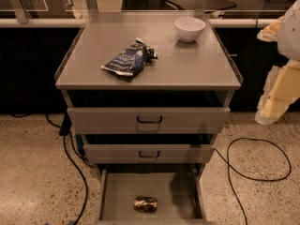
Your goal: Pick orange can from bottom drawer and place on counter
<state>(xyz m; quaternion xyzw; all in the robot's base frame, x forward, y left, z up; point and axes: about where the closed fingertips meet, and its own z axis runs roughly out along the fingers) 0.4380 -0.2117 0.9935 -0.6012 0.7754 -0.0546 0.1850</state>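
The orange can lies on its side in the open bottom drawer, near the drawer's front middle. The counter is the flat grey top of the cabinet above it. My gripper is at the right edge of the view, beside the counter's right side and well above and to the right of the can. It holds nothing that I can see.
A dark blue snack bag lies on the counter's left middle. A white bowl stands at the back right. Two upper drawers with black handles are closed. Black cables run over the floor on both sides.
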